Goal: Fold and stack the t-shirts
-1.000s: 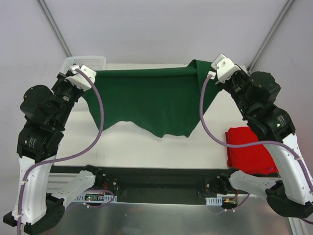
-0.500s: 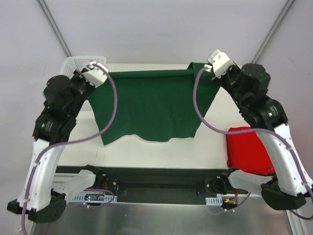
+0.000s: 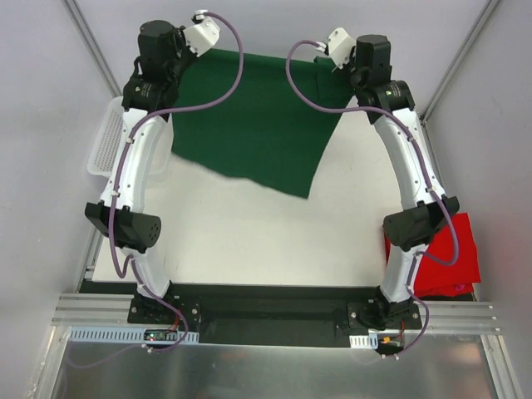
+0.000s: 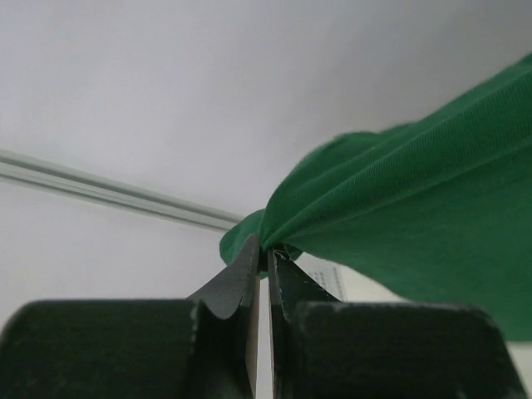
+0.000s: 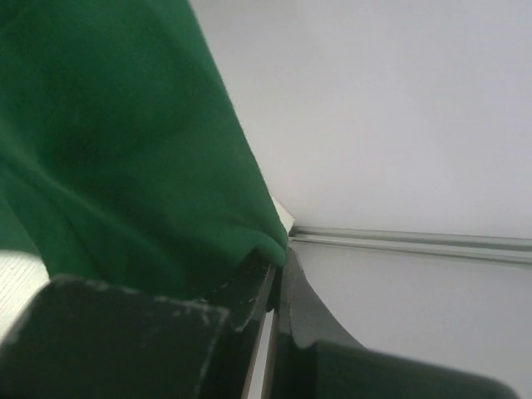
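The dark green t-shirt (image 3: pixel 249 125) hangs spread between both raised arms over the far half of the table. My left gripper (image 3: pixel 207 51) is shut on its top left corner, and the left wrist view shows cloth (image 4: pixel 399 224) bunched between the gripper's tips (image 4: pixel 266 249). My right gripper (image 3: pixel 325 63) is shut on the top right corner, where the fabric (image 5: pixel 125 150) folds over its tips (image 5: pixel 277 253). The shirt's lower edge slopes down to the right, just above the table. The red t-shirt (image 3: pixel 453 249) lies folded at the near right, partly behind the right arm.
A white mesh basket (image 3: pixel 104 145) stands at the left edge of the white table (image 3: pixel 249 241), beside the left arm. Grey walls and metal frame rails close in the back. The arm bases sit on the black rail at the near edge.
Both arms have stretched toward the far wall, carrying the green t-shirt with them. It now hangs further back. The red t-shirt has not moved.
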{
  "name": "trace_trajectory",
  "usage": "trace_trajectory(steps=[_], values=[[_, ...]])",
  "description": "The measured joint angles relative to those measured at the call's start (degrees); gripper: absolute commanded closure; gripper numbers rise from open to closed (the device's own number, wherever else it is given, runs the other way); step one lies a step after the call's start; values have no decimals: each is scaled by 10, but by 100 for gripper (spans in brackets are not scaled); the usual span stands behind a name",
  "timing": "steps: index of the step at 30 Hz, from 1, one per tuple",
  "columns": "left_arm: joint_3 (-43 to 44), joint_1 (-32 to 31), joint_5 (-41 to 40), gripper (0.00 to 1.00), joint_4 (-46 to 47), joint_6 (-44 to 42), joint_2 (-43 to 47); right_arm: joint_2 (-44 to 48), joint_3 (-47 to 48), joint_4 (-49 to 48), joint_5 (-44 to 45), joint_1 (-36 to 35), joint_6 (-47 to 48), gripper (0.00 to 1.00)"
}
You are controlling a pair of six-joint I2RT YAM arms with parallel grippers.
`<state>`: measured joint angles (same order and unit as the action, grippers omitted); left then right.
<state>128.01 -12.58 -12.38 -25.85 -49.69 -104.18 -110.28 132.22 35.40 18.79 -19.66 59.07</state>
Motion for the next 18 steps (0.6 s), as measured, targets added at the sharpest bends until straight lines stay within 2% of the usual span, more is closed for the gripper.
trace_trajectory(steps=[2, 5, 9, 11, 12, 13, 14, 15, 17, 18], values=[[30, -6, -2, 100, 5, -12, -2, 5, 6, -8, 4, 2, 9, 99], [18, -17, 0, 100, 7, -18, 43, 38, -8, -30, 8, 1, 17, 99], [-87, -26, 13, 100, 17, -7, 163, 117, -60, -45, 3, 0, 16, 99], [-160, -33, 16, 91, 20, 5, 235, 164, -92, -43, -13, -3, 11, 99], [-186, -36, 19, 62, 18, 8, 262, 186, -110, -38, -22, -5, 10, 85], [-218, -38, 24, 22, 12, 16, 292, 207, -135, -38, -31, -6, 9, 69], [-251, -40, 30, 1, 6, 23, 318, 240, -179, -24, -49, -7, 5, 51], [-286, -40, 34, 1, 1, 32, 345, 260, -207, -4, -62, -8, 5, 20], [-360, -38, 52, 1, -41, 49, 389, 294, -272, 55, -102, -7, 13, 1], [-394, -38, 67, 1, -70, 53, 406, 301, -297, 98, -124, -7, 22, 3]])
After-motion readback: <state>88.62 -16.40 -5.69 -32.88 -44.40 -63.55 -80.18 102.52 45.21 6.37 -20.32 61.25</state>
